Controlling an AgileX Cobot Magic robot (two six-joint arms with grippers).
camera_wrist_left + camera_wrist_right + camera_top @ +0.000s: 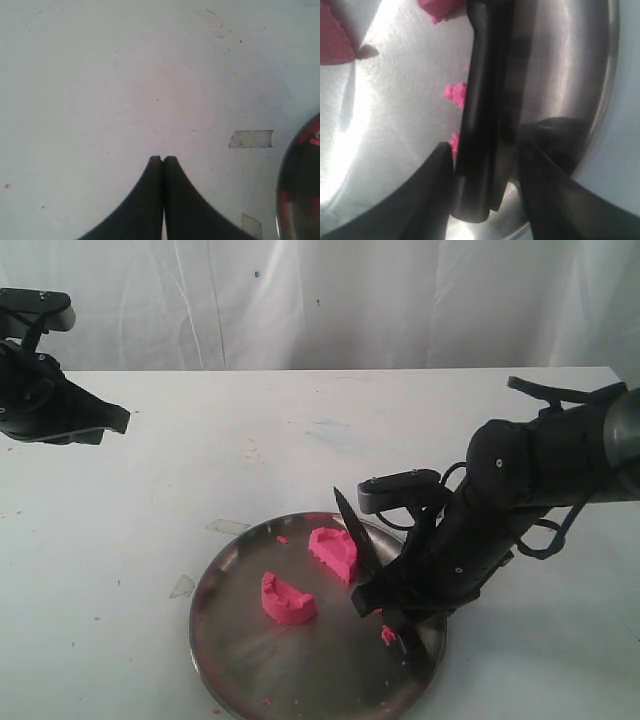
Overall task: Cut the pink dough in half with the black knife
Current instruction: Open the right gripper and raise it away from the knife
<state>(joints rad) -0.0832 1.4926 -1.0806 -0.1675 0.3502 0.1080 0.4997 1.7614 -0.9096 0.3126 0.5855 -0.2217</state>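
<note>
Here the right gripper point(485, 165) has its jaws partly open around the handle of the black knife point(482, 115), which stands tilted over the round steel plate point(240, 660), its point up beside one piece of the pink dough point(334, 551). The other half of the dough lies apart from it, nearer the middle of the plate. The left gripper point(163, 159) hangs over the white table point(200, 440), well away from the plate, with its jaws pressed together and holding nothing.

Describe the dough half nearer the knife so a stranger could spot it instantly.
Find the round steel plate at the table's front. Two pink dough halves lie on it; take the dough half beside the black knife. Unlike the other half, it sits right against the blade.
</note>
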